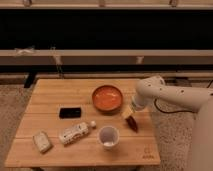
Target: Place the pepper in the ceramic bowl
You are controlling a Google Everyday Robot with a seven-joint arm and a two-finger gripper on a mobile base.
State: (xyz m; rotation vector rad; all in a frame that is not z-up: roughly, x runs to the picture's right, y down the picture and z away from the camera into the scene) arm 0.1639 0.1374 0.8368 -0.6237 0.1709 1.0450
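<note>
On the left of the light wooden slatted table (50,95) lie a pale wrapped packet (42,141), a flat black rectangular device (70,112) and a white plastic bottle on its side (75,132). None of them stands in my way. Further right is a small white cup (108,136) near the front edge. Behind it, toward the table's middle, sits the round ceramic bowl with the glossy orange-red inside (107,97), and nothing shows inside it.

Right of the bowl, low over the table's right side, is my two-finger gripper (129,115). The small dark red tapered pepper (132,124) is right at its tip. Its long axis slants from the gripper down toward the front right of the table. Whether I have the pepper clamped or merely stand over it, I cannot tell.

What matters for the coming move is that the bowl lies just beside me, to the left and slightly toward the back. I judge that a short carry that way, passing behind the cup and well away from it, would bring the pepper over the rim.
</note>
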